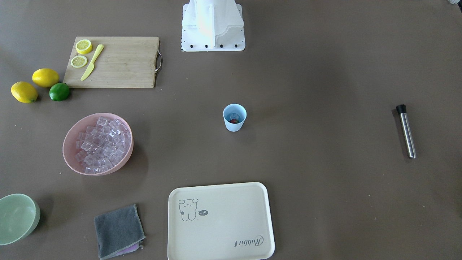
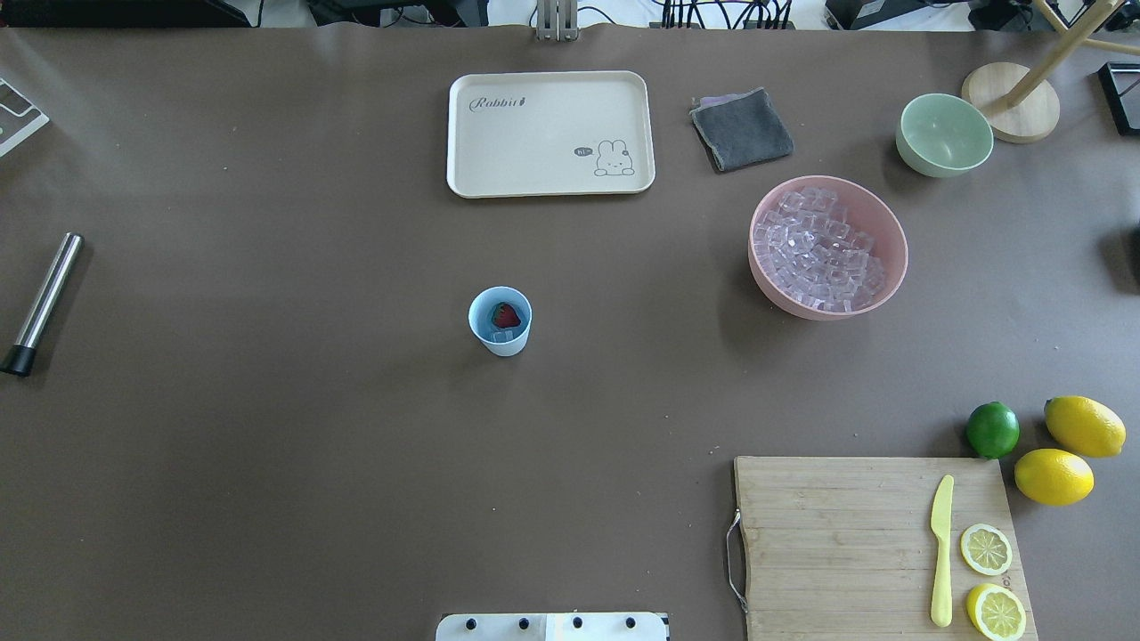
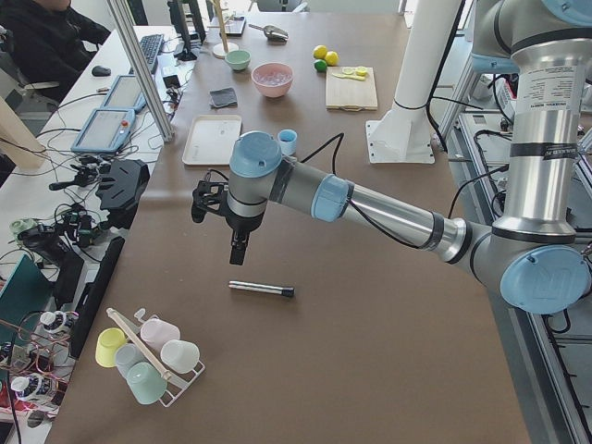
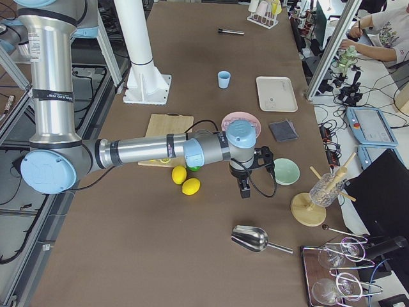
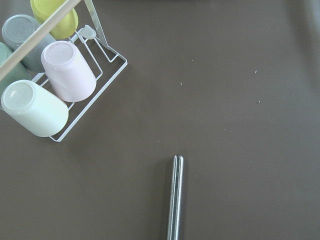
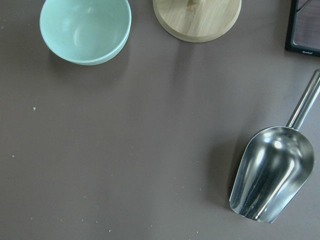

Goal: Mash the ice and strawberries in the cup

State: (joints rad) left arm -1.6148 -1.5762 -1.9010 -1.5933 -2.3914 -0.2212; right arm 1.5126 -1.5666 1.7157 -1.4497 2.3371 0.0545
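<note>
The cup [image 1: 234,117] is seen standing upright near the middle of the table, well apart from everything else. The strawberry [image 2: 506,314] is contained inside it, low down against the bottom. The ice [image 1: 103,144] is piled in a wide pink bowl [image 1: 69,143]. That bowl is set on the robot's right side of the table, between a wooden cutting board [image 1: 115,61] and a pale green bowl [image 1: 18,216]. A steel rod [image 1: 406,131] with a black end is laid flat on the robot's left side, far from the cup. The left gripper [image 3: 238,257] is held in the air above that rod, pointed downward and apart from it. Its jaws are released. The right gripper [image 4: 244,190] is held over bare table, near the pale green bowl and with a metal scoop [image 4: 252,238] nearby. Its jaws are released too.
</note>
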